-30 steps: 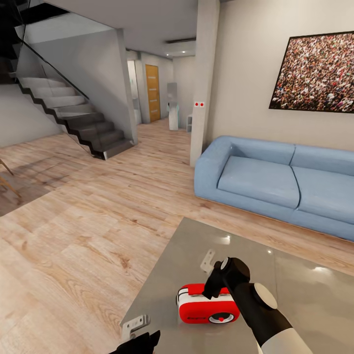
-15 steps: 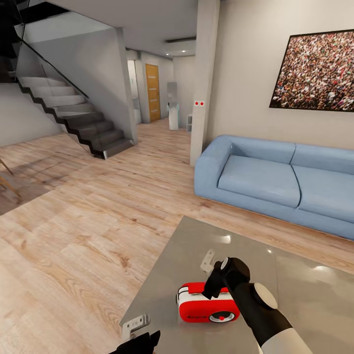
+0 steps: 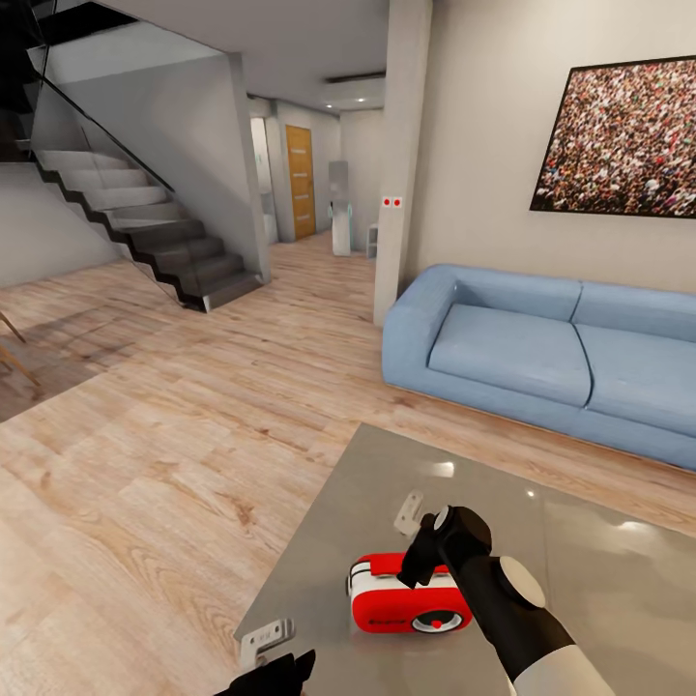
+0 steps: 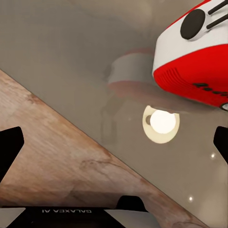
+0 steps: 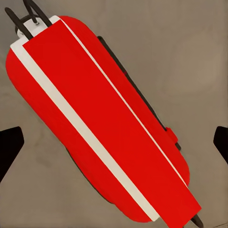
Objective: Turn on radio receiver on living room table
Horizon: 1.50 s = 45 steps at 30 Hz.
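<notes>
The red radio receiver [image 3: 411, 604] with white side trim stands on the glossy grey-beige table [image 3: 599, 599], near its front left corner in the head view. My right gripper [image 3: 418, 565] hangs just over the radio's top, open, its jaws spread wide on either side. In the right wrist view the radio [image 5: 95, 118] lies between the right gripper's [image 5: 114, 145] two fingertips, with no contact showing. My left gripper [image 3: 275, 674] is low at the table's near edge, open and empty. In the left wrist view the radio [image 4: 194, 52] is off to one side of the left gripper [image 4: 114, 142].
Two small grey metal pieces in the head view are parts of my own wrists, one on each arm. A light-blue sofa [image 3: 541, 358] stands beyond the table under a crowd picture [image 3: 619, 140]. Wood floor [image 3: 174, 435] and stairs [image 3: 145, 222] lie to the left.
</notes>
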Tool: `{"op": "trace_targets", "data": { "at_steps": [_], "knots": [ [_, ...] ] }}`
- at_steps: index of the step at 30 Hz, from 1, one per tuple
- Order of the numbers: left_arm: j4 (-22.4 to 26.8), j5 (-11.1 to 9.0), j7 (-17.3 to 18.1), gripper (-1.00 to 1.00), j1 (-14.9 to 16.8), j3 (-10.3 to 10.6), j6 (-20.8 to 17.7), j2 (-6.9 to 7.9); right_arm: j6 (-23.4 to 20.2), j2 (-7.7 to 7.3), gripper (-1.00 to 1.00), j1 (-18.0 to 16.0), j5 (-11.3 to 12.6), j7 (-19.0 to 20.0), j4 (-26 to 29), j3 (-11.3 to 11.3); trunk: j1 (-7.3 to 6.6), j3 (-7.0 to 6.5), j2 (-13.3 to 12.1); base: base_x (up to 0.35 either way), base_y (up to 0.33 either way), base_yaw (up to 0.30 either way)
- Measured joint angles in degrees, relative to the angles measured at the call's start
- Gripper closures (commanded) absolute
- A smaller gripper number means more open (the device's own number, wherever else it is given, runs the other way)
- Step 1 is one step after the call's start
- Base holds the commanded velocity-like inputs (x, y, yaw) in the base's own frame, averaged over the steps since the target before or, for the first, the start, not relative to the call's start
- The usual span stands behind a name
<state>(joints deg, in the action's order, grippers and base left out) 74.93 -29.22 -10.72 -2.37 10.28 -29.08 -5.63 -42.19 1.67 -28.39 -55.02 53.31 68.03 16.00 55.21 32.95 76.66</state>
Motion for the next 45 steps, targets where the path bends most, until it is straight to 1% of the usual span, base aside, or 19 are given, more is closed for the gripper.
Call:
{"op": "trace_targets", "data": {
  "at_steps": [5,15,31,37,45],
  "knots": [
    [0.0,0.0,0.0,-1.00,0.0,0.0,0.0,0.00,0.0,0.00,-1.00,0.0,0.0,0.0,0.0,0.0,0.00,0.00,0.0,0.000,0.000,0.000],
    [0.0,0.0,0.0,-1.00,0.0,0.0,0.0,0.00,0.0,0.00,-1.00,0.0,0.0,0.0,0.0,0.0,2.19,1.79,4.0,0.000,0.000,0.000],
    [0.0,0.0,0.0,-1.00,0.0,0.0,0.0,0.09,0.0,0.00,-1.00,0.0,0.0,0.0,0.0,0.0,2.20,1.80,4.0,0.000,0.000,0.000],
    [0.0,0.0,0.0,-1.00,0.0,0.0,0.0,0.02,0.0,0.00,-1.00,0.0,0.0,0.0,0.0,0.0,3.51,2.87,6.4,0.000,0.000,0.000],
    [0.0,0.0,0.0,-1.00,0.0,0.0,0.0,0.00,0.0,0.00,-1.00,0.0,0.0,0.0,0.0,0.0,3.51,2.87,6.4,0.000,0.000,0.000]
  ]
}}
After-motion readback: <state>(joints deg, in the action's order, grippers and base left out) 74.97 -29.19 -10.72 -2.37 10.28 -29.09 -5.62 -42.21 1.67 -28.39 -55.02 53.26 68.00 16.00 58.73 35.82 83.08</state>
